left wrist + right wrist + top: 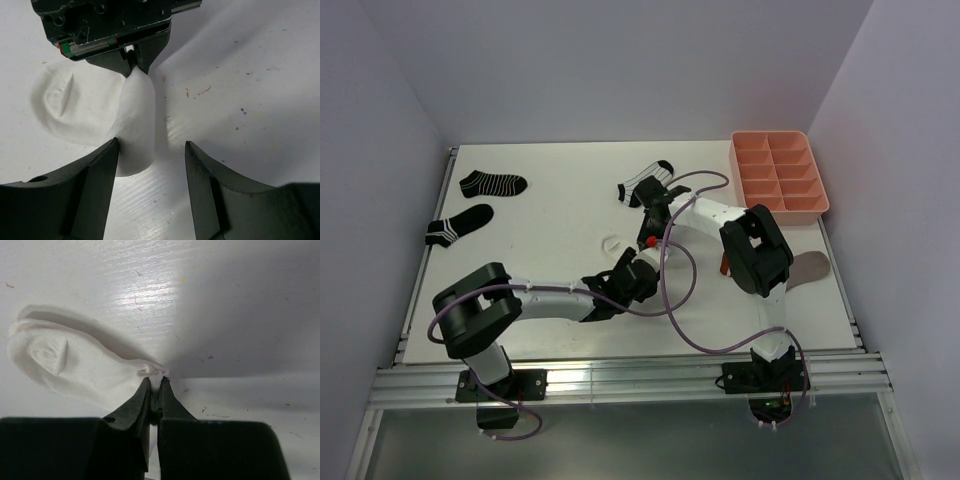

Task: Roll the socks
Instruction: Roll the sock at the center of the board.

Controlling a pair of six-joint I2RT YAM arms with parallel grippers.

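Observation:
The plain white sock (614,243) lies mid-table. One end of it is pulled up into a ridge (136,120). My right gripper (156,382) is shut on that raised edge, and it shows from the other side as the right gripper (134,62). My left gripper (152,150) is open and low over the table, facing it. The sock's folded end sits between the left gripper's fingers, against the left finger (102,175). The sock's flat part (60,362) spreads away to the left.
A white striped sock with black toe and heel (645,182) lies behind the grippers. Two black striped socks (492,183) (460,224) sit at the far left. A taupe sock (810,268) shows partly behind the right arm. A pink divided tray (780,172) stands at the back right.

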